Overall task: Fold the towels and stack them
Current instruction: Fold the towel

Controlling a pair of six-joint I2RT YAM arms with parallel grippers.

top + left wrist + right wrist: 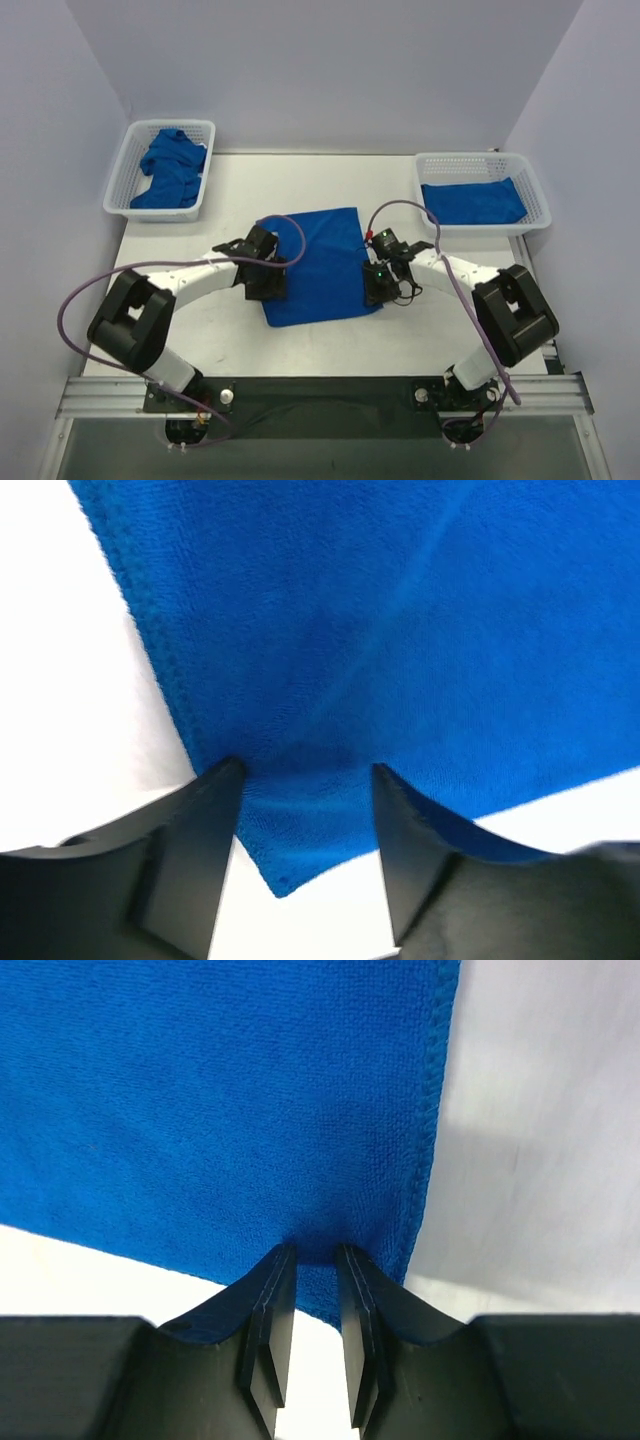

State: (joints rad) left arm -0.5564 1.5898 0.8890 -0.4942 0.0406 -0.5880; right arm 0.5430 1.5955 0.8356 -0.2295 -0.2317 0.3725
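One blue towel [318,265] lies spread flat on the white table between the two arms. My left gripper [268,285] is at the towel's near left corner. In the left wrist view the towel [400,630] fills the top, and the gripper [308,770] stands open with its fingers wide apart on either side of that corner. My right gripper [378,288] is at the towel's near right corner. In the right wrist view the gripper [315,1252] has its jaws a narrow gap apart, with the hemmed corner of the towel [200,1110] at the fingertips and lying flat.
A white mesh basket [125,170] at the back left holds crumpled blue towels [170,170]. Another white basket [535,190] at the back right holds a folded blue towel [472,203]. Purple cables loop off both arms. Grey walls enclose the table.
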